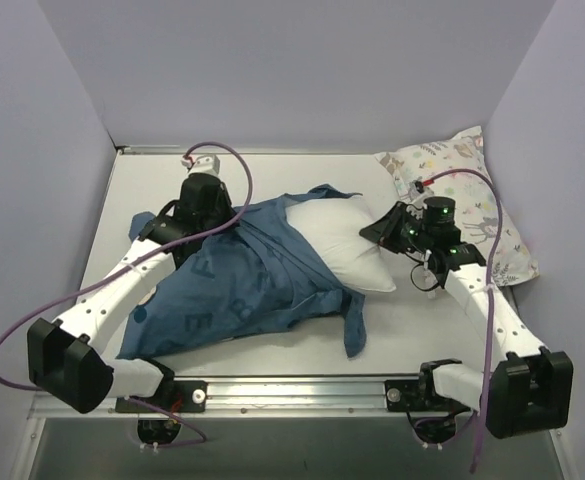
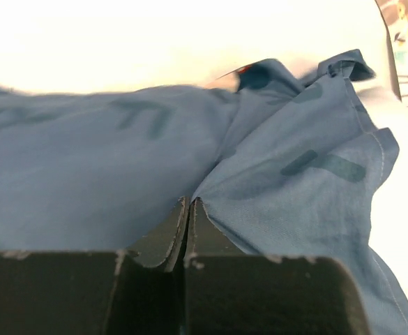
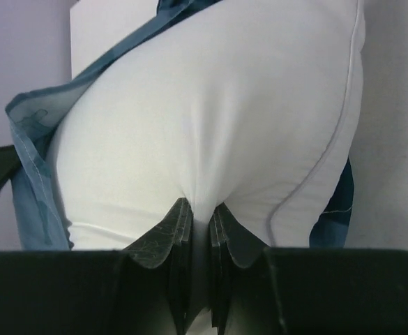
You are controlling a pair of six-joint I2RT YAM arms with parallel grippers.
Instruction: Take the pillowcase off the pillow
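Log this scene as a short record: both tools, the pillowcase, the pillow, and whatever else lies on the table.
left tool: shut, pinching a fold of the pillowcase
right tool: shut, pinching the bare end of the pillow
pillowcase: blue, rumpled, covering the pillow's left part
pillow: plain white, right end exposed, not yet free
patterned pillow: far right corner, beyond the right arm, not gripped
table: white
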